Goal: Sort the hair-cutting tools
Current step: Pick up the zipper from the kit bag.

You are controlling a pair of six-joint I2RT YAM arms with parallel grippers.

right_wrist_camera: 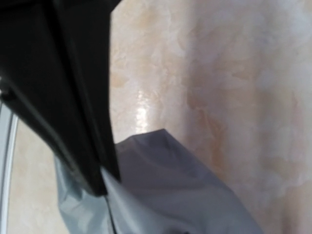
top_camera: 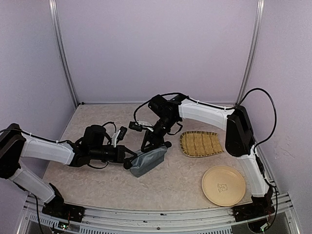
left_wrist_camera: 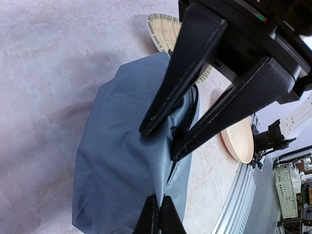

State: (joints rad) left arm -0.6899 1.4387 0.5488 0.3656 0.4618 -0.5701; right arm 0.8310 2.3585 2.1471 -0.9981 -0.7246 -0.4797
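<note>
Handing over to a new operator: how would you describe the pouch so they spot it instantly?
On the beige table, look at the middle, just left of the woven tray and round plate. The pouch is held upright there, between the two grippers. It alone is soft grey-blue fabric, while its neighbours are rigid and yellowish.

I see the pouch point(top_camera: 151, 160) hemmed in: left tool point(top_camera: 129, 163) at its left end, right tool point(top_camera: 149, 145) on top. Worktop point(top_camera: 97, 185) left of it is open; tray point(top_camera: 201, 143) and plate point(top_camera: 223, 185) stand right.
</note>
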